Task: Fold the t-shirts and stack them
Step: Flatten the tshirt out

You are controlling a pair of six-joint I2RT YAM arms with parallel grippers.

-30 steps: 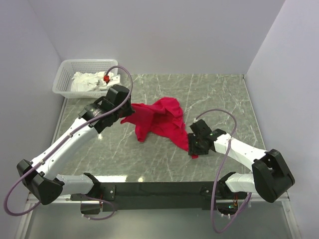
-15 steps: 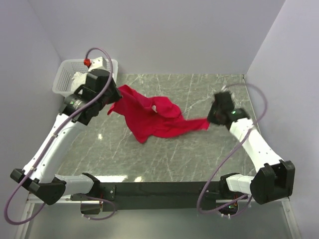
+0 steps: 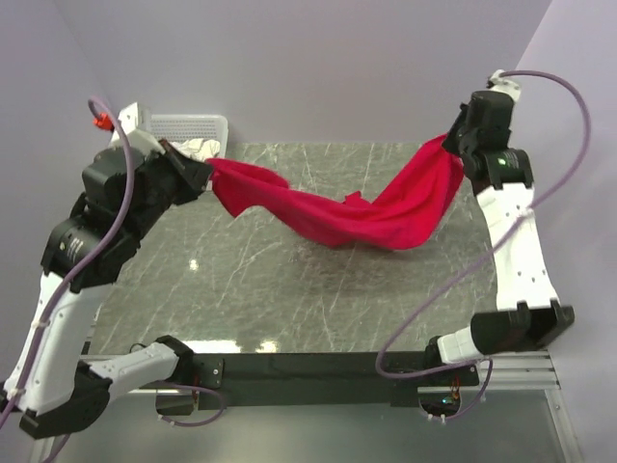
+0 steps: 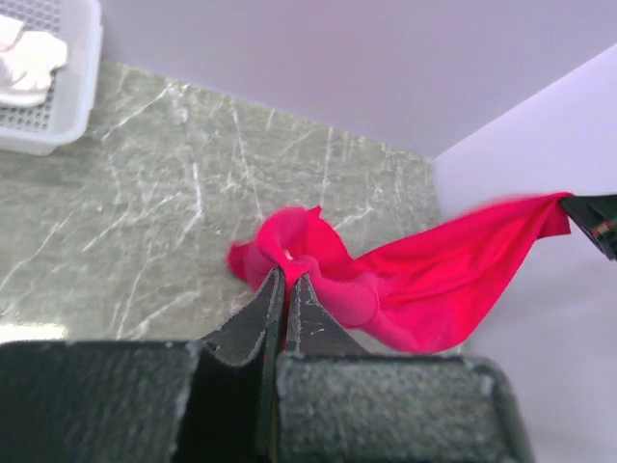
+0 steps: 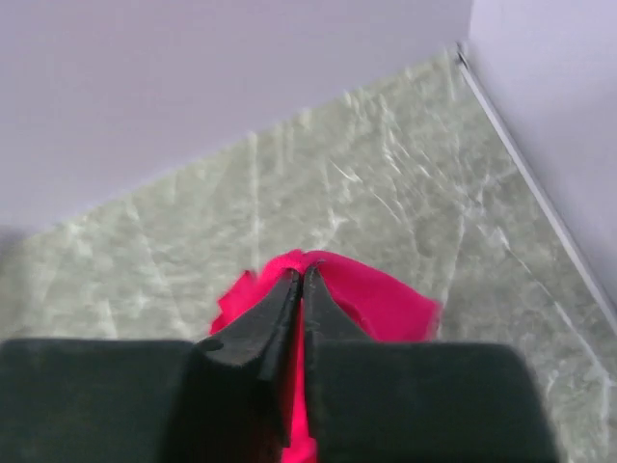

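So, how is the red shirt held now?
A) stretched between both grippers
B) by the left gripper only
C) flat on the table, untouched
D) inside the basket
A: the left gripper and the right gripper each pinch one end of the shirt, which sags between them.

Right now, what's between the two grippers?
The plain bright red fabric t-shirt, pinched by left gripper and right gripper, sagging midway; top view.

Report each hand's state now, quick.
Left hand: closed, holding one end of the red t-shirt.
Right hand: closed, holding the other end.
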